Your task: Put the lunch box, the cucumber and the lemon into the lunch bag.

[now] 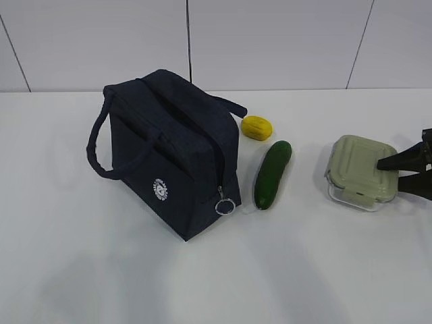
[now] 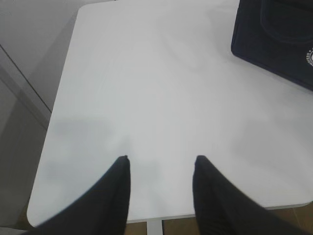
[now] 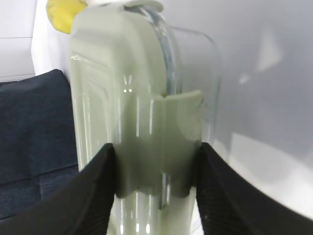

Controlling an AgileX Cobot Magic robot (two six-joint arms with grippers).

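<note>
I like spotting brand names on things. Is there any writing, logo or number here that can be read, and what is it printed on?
Round white logo on the side of the lunch bag: ring of lettering around an emblem, too small and blurred to read in any view.
Lunch box lid: no readable text.
Cucumber, lemon, table: none.

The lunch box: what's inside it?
Nothing shows through the lunch box's clear base, but its green lid and the right claw gripping its edge hide much of the interior, so it can't be called empty.
</note>
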